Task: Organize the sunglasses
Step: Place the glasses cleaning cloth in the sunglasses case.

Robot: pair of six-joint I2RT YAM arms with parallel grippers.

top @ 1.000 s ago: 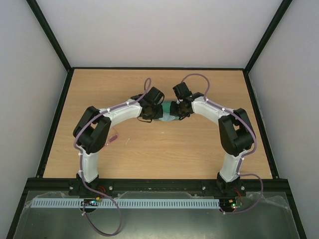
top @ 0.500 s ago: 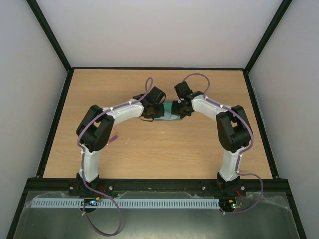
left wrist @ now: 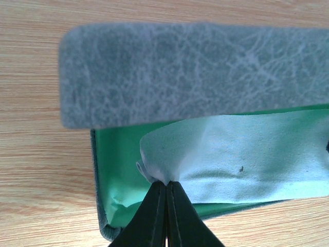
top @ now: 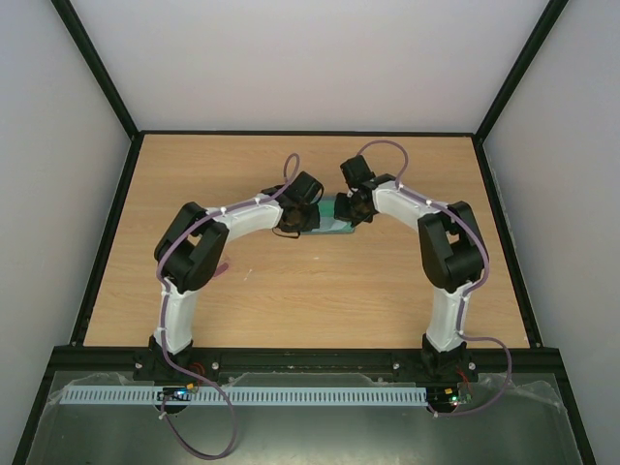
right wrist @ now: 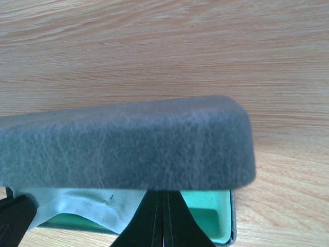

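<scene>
The blue-grey case lies open at mid-table, its lid raised over the green lining. My left gripper is shut on a pinched corner of the light blue cloth, which lies inside the case. My right gripper is shut at the lid's rim, its tips hidden under it; the cloth shows below. In the top view both grippers, left and right, meet over the case. The sunglasses show only as a pink sliver by my left elbow.
A black frame rail runs along the table's near edge, with both arm bases on it. Grey walls close in the back and sides. Purple cables loop above both forearms.
Both elbows have swung inward and the grippers with the case have edged slightly to the right. My left elbow now covers more of the sunglasses.
</scene>
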